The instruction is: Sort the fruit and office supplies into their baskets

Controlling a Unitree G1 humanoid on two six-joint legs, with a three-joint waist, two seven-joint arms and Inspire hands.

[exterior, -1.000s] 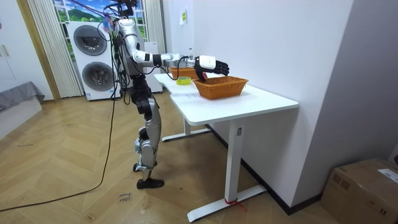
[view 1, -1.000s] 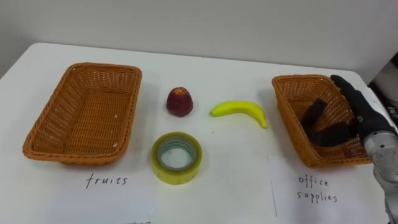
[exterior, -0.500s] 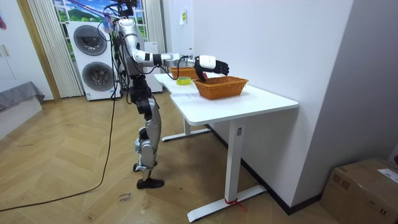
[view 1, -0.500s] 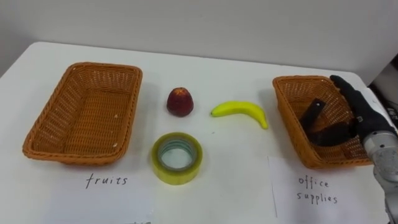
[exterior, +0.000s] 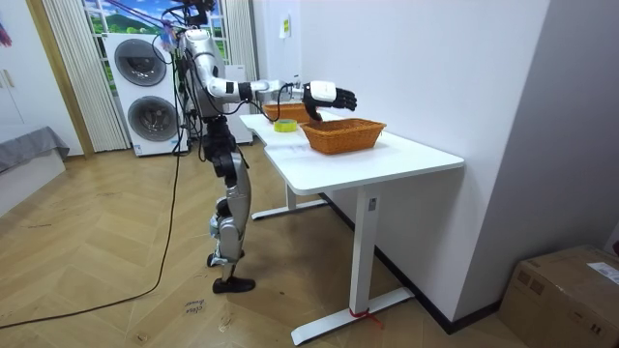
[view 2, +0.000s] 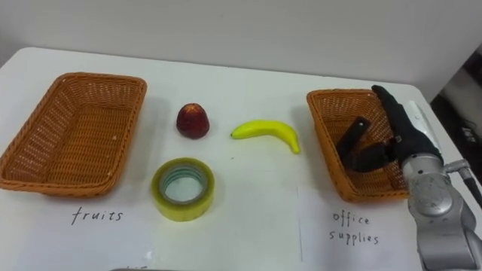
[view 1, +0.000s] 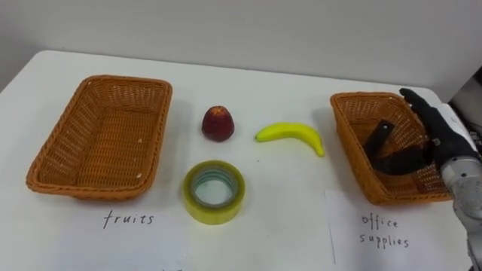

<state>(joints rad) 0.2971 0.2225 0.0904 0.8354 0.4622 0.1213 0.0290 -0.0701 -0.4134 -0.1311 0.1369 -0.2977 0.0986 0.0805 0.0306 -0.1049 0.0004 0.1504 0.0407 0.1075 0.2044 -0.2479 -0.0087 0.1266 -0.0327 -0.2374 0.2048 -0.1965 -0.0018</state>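
Note:
A red apple (view 1: 217,123) and a yellow banana (view 1: 292,135) lie on the white table between two wicker baskets. In front of them sits a yellow roll of tape (view 1: 215,191). The left basket (view 1: 53,162), above a paper label reading "fruits", holds nothing. In the right basket (view 1: 346,143), above the "office supplies" label, lies a black object (view 1: 379,135). My right hand (view 1: 433,135) hovers over that basket's right side with straight fingers and the thumb spread toward the black object, not closed on it. In the room view the right hand (exterior: 327,94) is held above the basket.
The table's (view 1: 301,68) far edge meets a white wall. In the room view I stand at the table's long side, with stacked washing machines (exterior: 145,77) behind me and wooden floor around.
My right hand has risen a little above the office supplies basket. The fruit and the tape have not moved.

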